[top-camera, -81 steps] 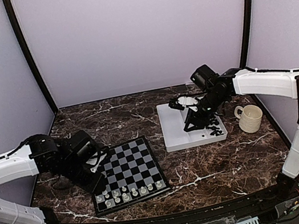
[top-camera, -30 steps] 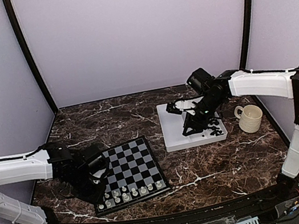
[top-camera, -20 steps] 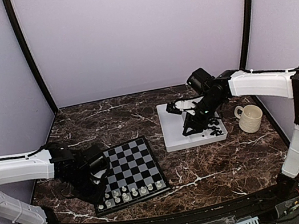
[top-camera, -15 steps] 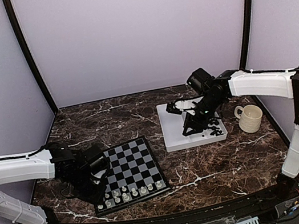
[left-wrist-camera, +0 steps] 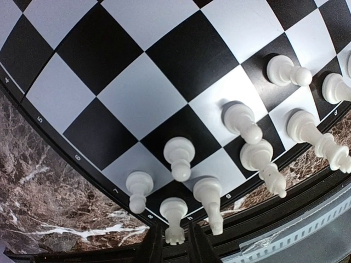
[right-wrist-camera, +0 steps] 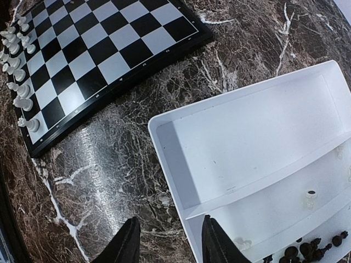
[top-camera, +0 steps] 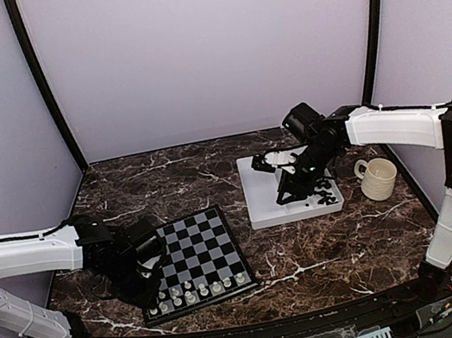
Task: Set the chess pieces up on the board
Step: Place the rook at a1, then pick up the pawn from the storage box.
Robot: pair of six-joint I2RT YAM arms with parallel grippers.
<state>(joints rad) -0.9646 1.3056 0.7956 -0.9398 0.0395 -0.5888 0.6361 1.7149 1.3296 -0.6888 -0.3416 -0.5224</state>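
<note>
Our left gripper (left-wrist-camera: 173,247) has dropped to the board (left-wrist-camera: 137,82) corner, fingers flanking a white piece (left-wrist-camera: 174,216), grip unclear; we seat it upright, centred.

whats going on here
Two robot arms are setting up chess. The left fingers are low at the near-left corner of the board, either side of one white piece; whether they grip it is unclear. Other white pieces stand along that near edge. The right fingers hang open above the white tray, where the black pieces lie in one compartment.
</note>
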